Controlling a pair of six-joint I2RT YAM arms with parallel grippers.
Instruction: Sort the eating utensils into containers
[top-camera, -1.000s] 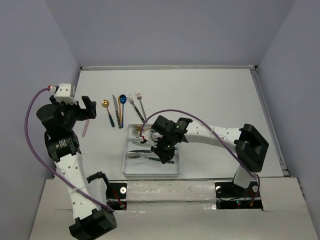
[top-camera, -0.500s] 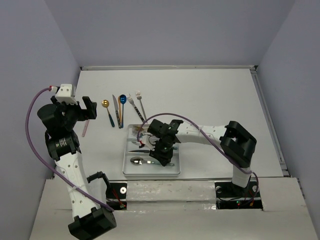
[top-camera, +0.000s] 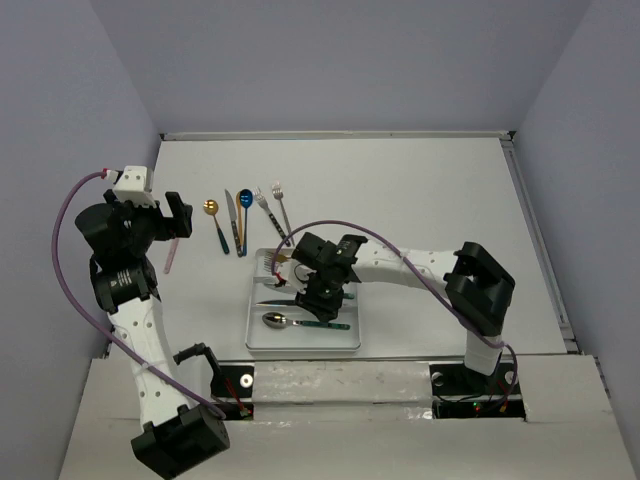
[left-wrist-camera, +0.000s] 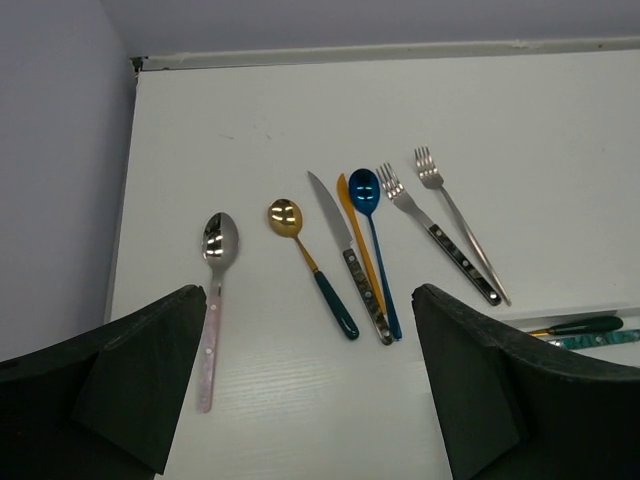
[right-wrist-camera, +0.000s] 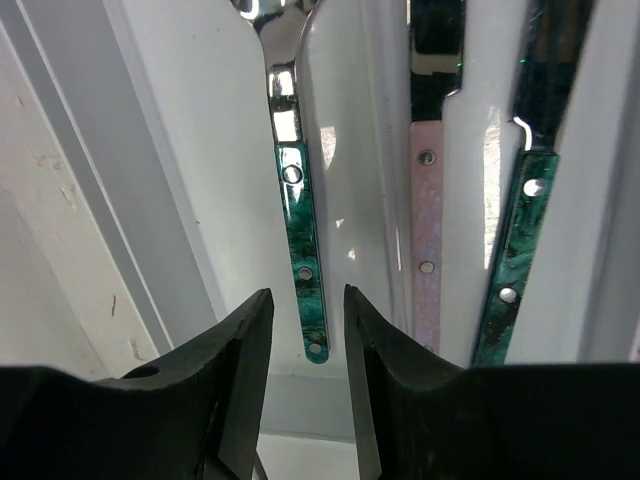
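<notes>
My right gripper (top-camera: 318, 303) hangs over the white tray (top-camera: 340, 338), its jaws open. In the right wrist view the open right gripper (right-wrist-camera: 308, 300) straddles the marbled teal handle of a spoon (right-wrist-camera: 300, 240), which lies flat in the outer compartment (right-wrist-camera: 190, 150), free of both fingers. That silver spoon (top-camera: 275, 320) lies in the tray's nearest compartment. A pink handle (right-wrist-camera: 427, 220) and another teal handle (right-wrist-camera: 515, 250) lie in the other compartments. My left gripper (left-wrist-camera: 308, 292) is wide open and empty above the table. Below it lie a pink-handled spoon (left-wrist-camera: 212, 300), a gold spoon (left-wrist-camera: 310, 265), a knife (left-wrist-camera: 345, 255), a blue spoon (left-wrist-camera: 372, 240) and two forks (left-wrist-camera: 435, 235).
The loose utensils lie in a fanned row left of and behind the tray (top-camera: 245, 215). A raised lip runs along the table's far edge (top-camera: 340, 135) and grey walls close in both sides. The right arm's purple cable (top-camera: 400, 245) loops over the tray's far end.
My right gripper has opened and let the teal-handled spoon down into the tray's nearest compartment, sinking slightly. The left arm has barely moved.
</notes>
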